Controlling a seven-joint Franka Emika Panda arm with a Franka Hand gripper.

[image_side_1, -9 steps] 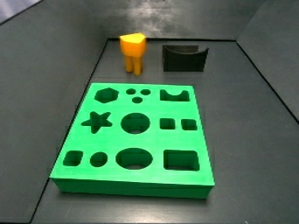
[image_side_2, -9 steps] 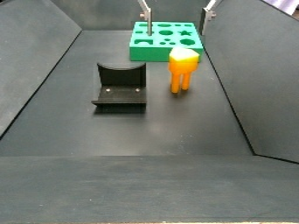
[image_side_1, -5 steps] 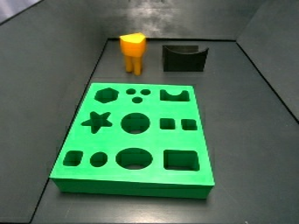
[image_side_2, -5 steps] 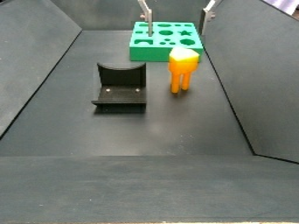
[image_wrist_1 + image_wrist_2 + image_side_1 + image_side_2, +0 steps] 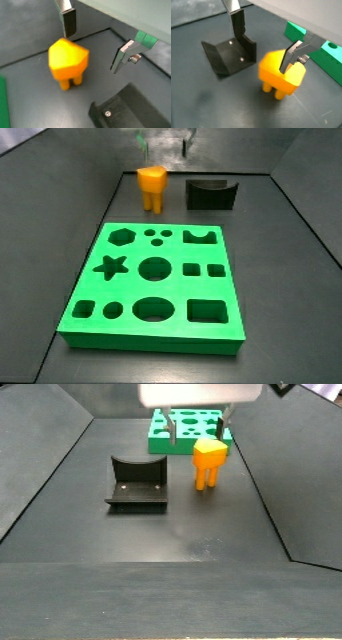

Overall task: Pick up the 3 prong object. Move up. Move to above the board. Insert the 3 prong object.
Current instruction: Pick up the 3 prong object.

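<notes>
3 prong object (image 5: 152, 185): orange-yellow throughout, brighter yellow on its top face in a wrist view (image 5: 67, 60).
Board (image 5: 156, 288): bright green, uniform; cut-outs read darker green.
Fixture (image 5: 136, 482): black, matte; a small pale screw head shows in a wrist view (image 5: 107, 114).
Tool (image 5: 264, 41), above the 3 prong object: silver finger plates with dark pads (image 5: 238, 25).
Floor (image 5: 160, 554): dark grey, plain, no pattern.

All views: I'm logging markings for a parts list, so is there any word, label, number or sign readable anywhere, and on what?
None: no readable text on the small orange-yellow plastic three-prong block, the flat bright green board with cut-out holes, the dark L-shaped fixture, or the open hand above the block.
</notes>
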